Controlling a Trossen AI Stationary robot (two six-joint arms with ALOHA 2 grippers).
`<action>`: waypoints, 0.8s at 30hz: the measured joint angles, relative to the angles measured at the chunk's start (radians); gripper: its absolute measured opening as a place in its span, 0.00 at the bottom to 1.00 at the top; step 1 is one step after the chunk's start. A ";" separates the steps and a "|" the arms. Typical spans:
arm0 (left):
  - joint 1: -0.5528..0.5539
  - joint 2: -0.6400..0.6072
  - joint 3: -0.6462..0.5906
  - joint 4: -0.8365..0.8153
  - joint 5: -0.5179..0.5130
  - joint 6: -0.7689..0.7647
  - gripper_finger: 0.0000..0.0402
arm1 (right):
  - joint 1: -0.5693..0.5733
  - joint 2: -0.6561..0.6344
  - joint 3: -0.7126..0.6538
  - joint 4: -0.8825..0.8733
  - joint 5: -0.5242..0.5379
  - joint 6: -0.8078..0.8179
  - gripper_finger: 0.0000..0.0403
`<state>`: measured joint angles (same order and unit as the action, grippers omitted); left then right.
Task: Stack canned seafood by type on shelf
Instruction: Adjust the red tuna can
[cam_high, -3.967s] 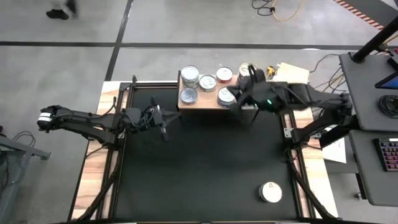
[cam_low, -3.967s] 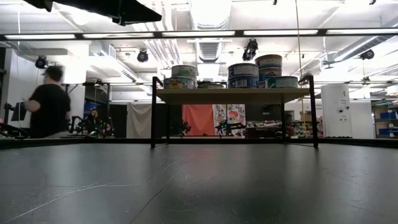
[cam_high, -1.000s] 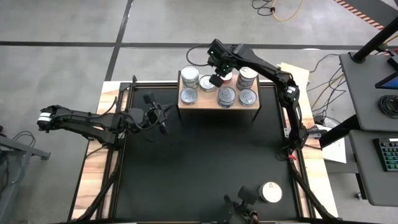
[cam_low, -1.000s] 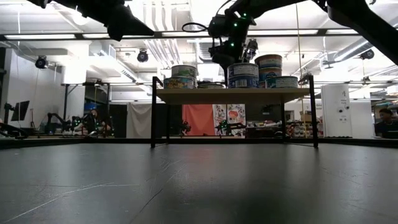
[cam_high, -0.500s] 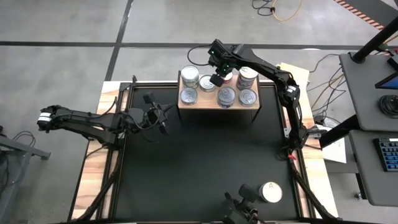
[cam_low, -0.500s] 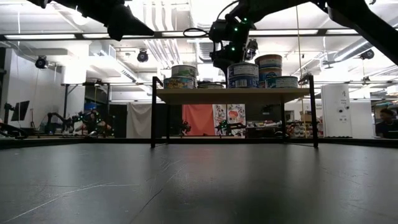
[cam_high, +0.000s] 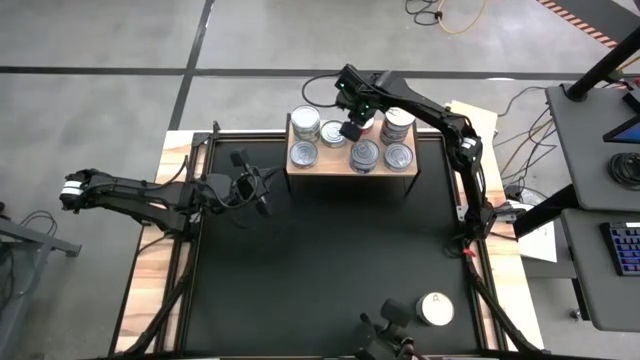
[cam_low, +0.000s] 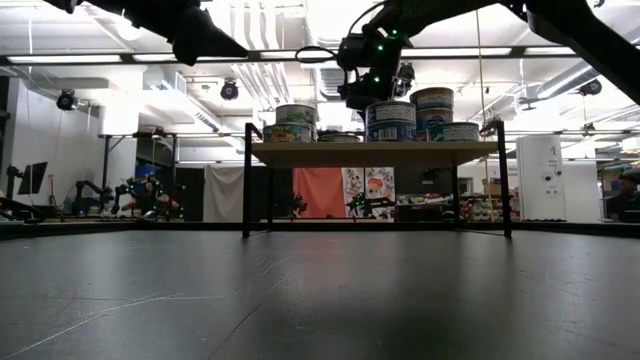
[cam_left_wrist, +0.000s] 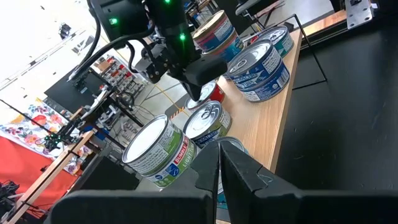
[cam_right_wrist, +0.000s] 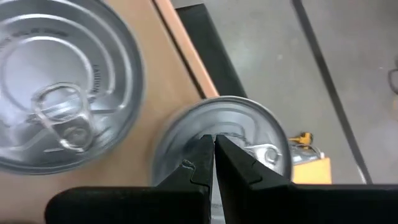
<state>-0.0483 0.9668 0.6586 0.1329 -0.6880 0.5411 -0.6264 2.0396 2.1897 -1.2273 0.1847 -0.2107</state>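
Right gripper (cam_high: 351, 130) is held shut and empty over the tins (cam_high: 366, 152) on the wooden shelf (cam_high: 330, 165), likely to nudge one | left gripper (cam_high: 262, 197) is parked shut beside the shelf | white-topped tin (cam_high: 435, 309) is left far off on the black table.

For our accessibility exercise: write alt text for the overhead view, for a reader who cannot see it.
The right gripper, shut, hovers over cans on a wooden shelf at the table's far edge. The left gripper waits left of it; one white-topped can sits near the front.
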 joint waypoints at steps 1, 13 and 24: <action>0.000 0.000 0.000 0.000 0.000 0.000 0.00 | 0.000 0.000 -0.001 0.000 -0.015 -0.001 0.02; 0.000 0.000 0.000 0.000 0.000 0.000 0.00 | 0.000 -0.002 -0.003 -0.034 -0.035 -0.013 0.02; 0.000 0.000 0.000 0.000 0.000 0.000 0.00 | 0.007 -0.003 -0.002 -0.058 -0.055 -0.022 0.02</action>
<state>-0.0484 0.9670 0.6586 0.1329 -0.6876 0.5411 -0.6197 2.0365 2.1876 -1.2858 0.1295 -0.2326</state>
